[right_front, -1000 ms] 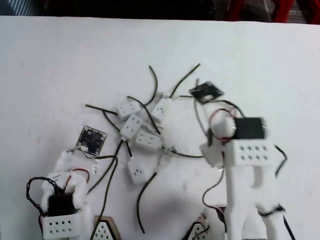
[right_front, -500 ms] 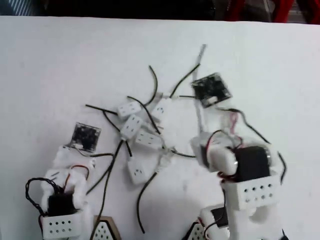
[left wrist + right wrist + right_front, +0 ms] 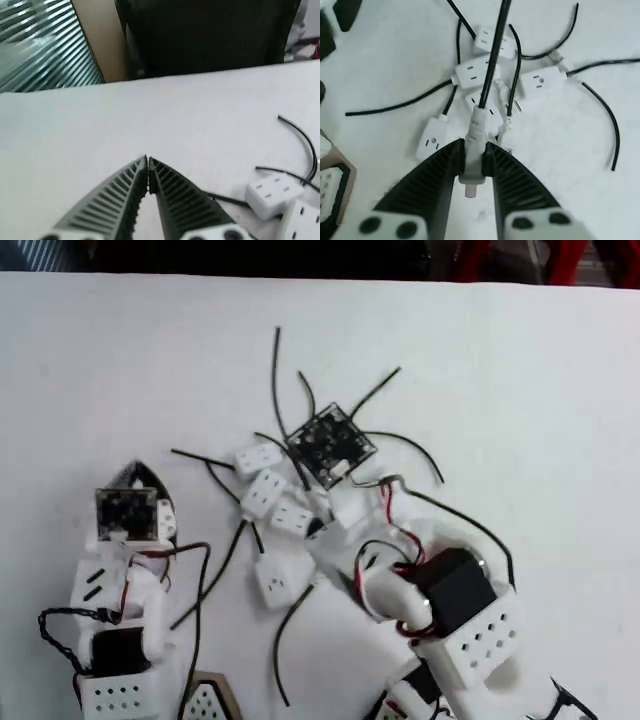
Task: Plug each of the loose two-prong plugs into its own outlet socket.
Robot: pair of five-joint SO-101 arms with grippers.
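Observation:
My right gripper (image 3: 474, 147) is shut on a white two-prong plug (image 3: 475, 127), whose black cord (image 3: 495, 45) runs away over the sockets. Just beyond the plug lie several white outlet sockets (image 3: 475, 70), one (image 3: 432, 140) off to the side of the fingers. In the high view the right arm (image 3: 450, 610) leans in from the lower right, its wrist board over the socket cluster (image 3: 264, 492). My left gripper (image 3: 147, 160) is shut on nothing, low over bare table. It sits left of the cluster (image 3: 135, 472), with two sockets (image 3: 272, 192) to its side.
Loose black cords (image 3: 400, 445) curl around the cluster, and one socket (image 3: 275, 580) lies apart toward the front. Bare white table (image 3: 520, 370) stretches to the back and right. A dark chair (image 3: 210, 35) stands past the far edge.
The right arm swung left and down over the socket cluster, carrying the plug and its cord. The left arm shifted left and stretched away from its base.

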